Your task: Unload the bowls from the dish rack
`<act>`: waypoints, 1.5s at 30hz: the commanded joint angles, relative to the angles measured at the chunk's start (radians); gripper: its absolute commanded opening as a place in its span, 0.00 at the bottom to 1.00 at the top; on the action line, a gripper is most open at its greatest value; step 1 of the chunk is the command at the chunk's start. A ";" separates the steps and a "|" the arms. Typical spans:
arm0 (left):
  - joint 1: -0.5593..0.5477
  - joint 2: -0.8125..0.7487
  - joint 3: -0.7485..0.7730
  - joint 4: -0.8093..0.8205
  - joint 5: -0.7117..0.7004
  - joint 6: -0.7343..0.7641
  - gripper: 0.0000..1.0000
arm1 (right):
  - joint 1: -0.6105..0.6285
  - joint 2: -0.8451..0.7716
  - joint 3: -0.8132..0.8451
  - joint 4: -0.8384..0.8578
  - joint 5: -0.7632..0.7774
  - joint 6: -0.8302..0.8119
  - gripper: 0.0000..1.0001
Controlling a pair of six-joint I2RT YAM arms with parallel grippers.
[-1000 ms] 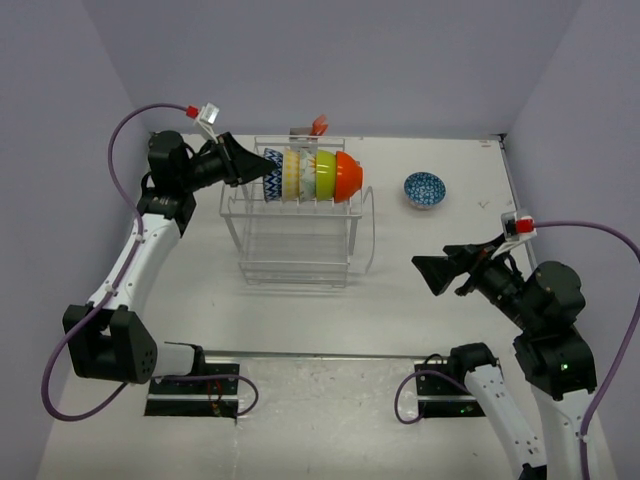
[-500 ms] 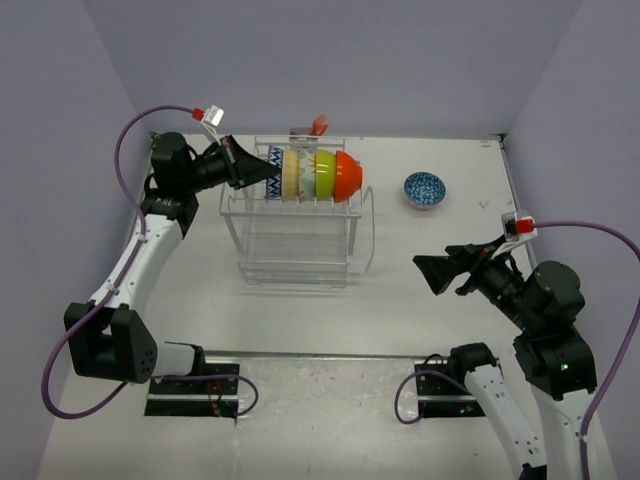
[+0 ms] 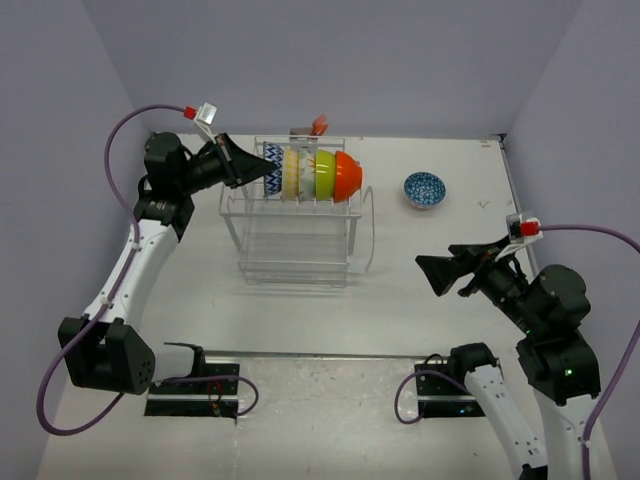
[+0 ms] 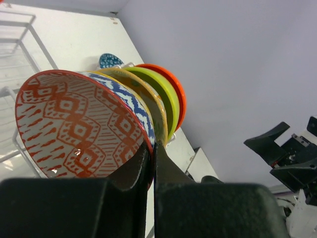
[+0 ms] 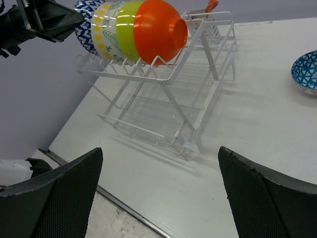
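**Pinching the end bowl of the row**

We see the left tool closed to a thin gap on the rim of the red-zigzag bowl, one finger inside and one outside. That bowl stands on edge, its open mouth facing back toward the tool; inside it is white with red zigzags and diamonds, outside blue and white.

Directly beyond it, away from the tool, four more bowls nest on edge in one line: a yellowish bowl, a pale floral bowl, a lime green bowl and an orange bowl. The row's long axis runs straight ahead of the left tool along the top tier of the white wire dish rack. Its lower tier holds no bowls.

Our right tool hangs above the counter with fingers spread wide, holding nothing. Beyond it, well apart, a blue-patterned bowl sits upright on the counter.
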 commanded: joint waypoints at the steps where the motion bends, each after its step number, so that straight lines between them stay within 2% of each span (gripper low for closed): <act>1: 0.011 -0.075 0.045 0.053 -0.087 -0.013 0.00 | 0.000 -0.004 0.034 -0.001 0.025 -0.020 0.99; 8: 0.018 -0.128 0.068 -0.010 -0.193 0.004 0.00 | 0.000 -0.003 0.043 -0.002 0.027 -0.026 0.99; 11: 0.018 -0.131 0.098 -0.031 -0.196 0.027 0.00 | -0.001 0.002 0.049 -0.002 0.029 -0.028 0.99; 13: -0.003 -0.123 0.126 -0.027 -0.154 0.096 0.00 | 0.000 0.005 0.054 0.013 0.025 -0.026 0.99; 14: -0.018 -0.120 0.169 -0.037 -0.147 0.181 0.00 | -0.001 0.009 0.054 0.021 0.021 -0.025 0.99; 16: -0.089 -0.118 0.266 -0.126 -0.190 0.292 0.00 | 0.000 0.028 0.069 0.037 0.021 -0.014 0.99; 19: -0.198 -0.105 0.432 -0.328 -0.290 0.554 0.00 | 0.000 0.065 0.118 0.047 0.053 0.016 0.99; 21: -0.260 -0.086 0.514 -0.404 -0.343 0.651 0.00 | -0.001 0.078 0.178 0.047 0.087 0.047 0.99; 22: -0.334 -0.082 0.570 -0.432 -0.380 0.741 0.00 | -0.001 0.088 0.196 0.047 0.120 0.055 0.99; 24: -0.455 -0.059 0.633 -0.517 -0.414 0.818 0.00 | 0.000 0.100 0.271 0.038 0.148 0.069 0.99; 25: -0.509 -0.054 0.638 -0.537 -0.438 0.897 0.00 | 0.000 0.123 0.298 0.035 0.154 0.070 0.99; 26: -0.564 -0.045 0.640 -0.573 -0.478 0.933 0.00 | 0.000 0.143 0.365 0.010 0.148 0.058 0.99; 27: -0.677 -0.040 0.634 -0.590 -0.527 0.965 0.00 | 0.000 0.193 0.403 -0.011 0.136 0.052 0.99; 29: -0.789 -0.014 0.617 -0.623 -0.601 1.044 0.00 | -0.001 0.247 0.513 -0.080 0.121 0.029 0.99; 30: -0.899 0.003 0.618 -0.663 -0.671 1.094 0.00 | -0.001 0.291 0.546 -0.103 0.124 0.021 0.99; 31: -0.954 0.042 0.620 -0.683 -0.714 1.114 0.00 | 0.000 0.313 0.612 -0.157 0.140 0.001 0.99; 32: -1.050 0.069 0.631 -0.706 -0.821 1.136 0.00 | 0.000 0.339 0.647 -0.195 0.160 -0.008 0.99; 35: -1.173 0.161 0.649 -0.777 -0.958 1.190 0.00 | -0.001 0.411 0.723 -0.327 0.202 -0.063 0.97; 40: -1.219 0.233 0.643 -0.815 -0.876 1.231 0.00 | 0.000 0.437 0.632 -0.461 0.196 -0.143 0.93; 45: -1.267 0.316 0.689 -0.872 -0.871 1.262 0.00 | 0.034 0.416 0.473 -0.455 0.180 -0.158 0.90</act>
